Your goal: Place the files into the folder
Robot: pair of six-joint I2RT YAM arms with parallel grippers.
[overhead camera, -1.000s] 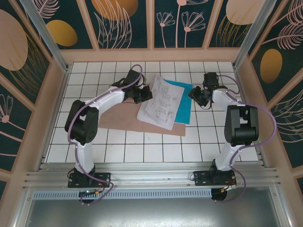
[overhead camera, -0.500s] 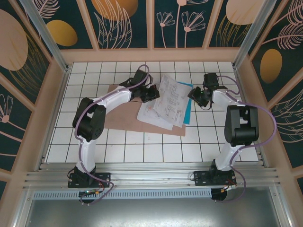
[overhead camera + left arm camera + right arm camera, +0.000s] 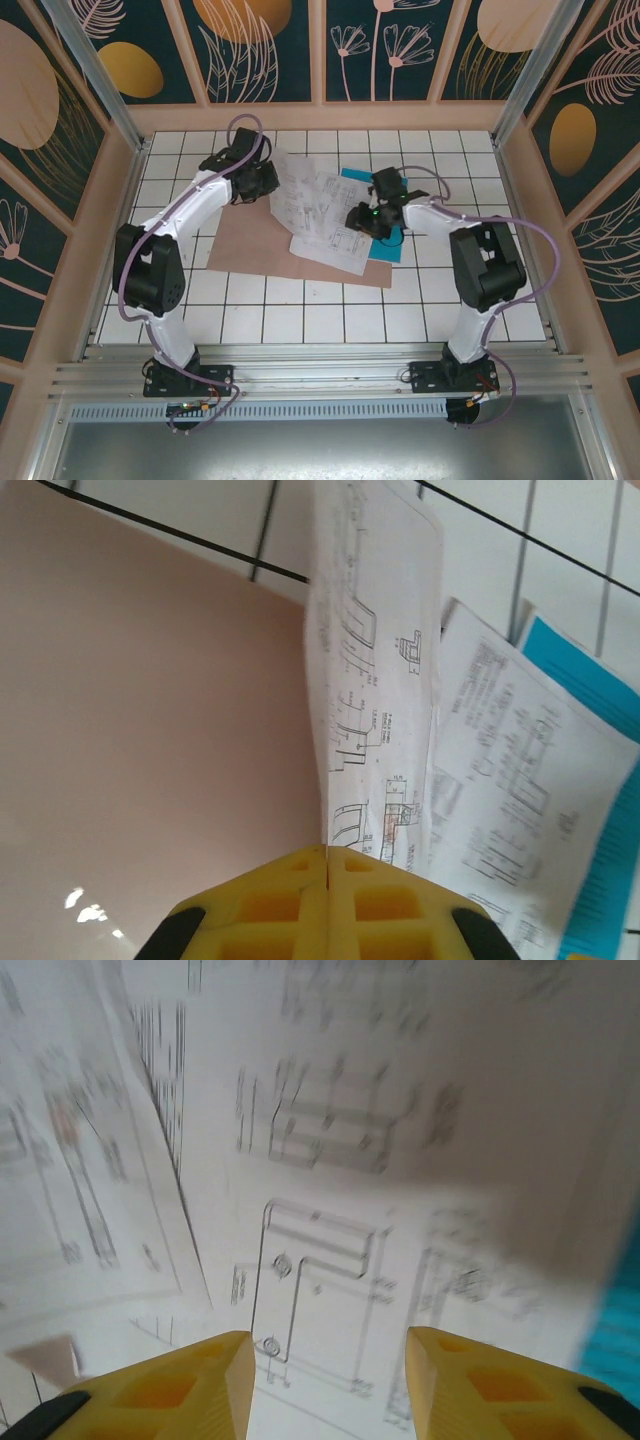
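**Top external.** Left gripper (image 3: 262,184) is at the far-left corner of the paper pile, jaws pressed together on the edge of one white printed sheet (image 3: 300,185). This sheet is lifted and fanned off the rest. Right gripper (image 3: 362,217) hangs over the right part of the pile with its jaws apart; nothing seen between them. The other printed sheets (image 3: 325,240) lie skewed across the right end of the folder (image 3: 245,245). The teal sheet (image 3: 393,243) is under them, poking out at the right and far edges. The folder lies flat on the tiled table (image 3: 440,290), with its left part bare.

**Left wrist.** The yellow pads (image 3: 280,905) meet with no gap, and the printed sheet rises from between them, curved and nearly edge-on. Bare folder card is to its left. A second printed sheet and the teal sheet lie to its right, flat and not gripped.

**Right wrist.** The yellow fingers (image 3: 190,1385) are spread above printed line drawings. The view is blurred, so I cannot tell whether they touch the paper. A sliver of teal shows at the right edge.

**Progress (judgement).** Early. No sheet looks enclosed; all of them rest on or beside the card. I cannot tell whether the folder is opened out or shut. One sheet is in hand. Left to do: get every sheet, the teal one included, inside the cover.
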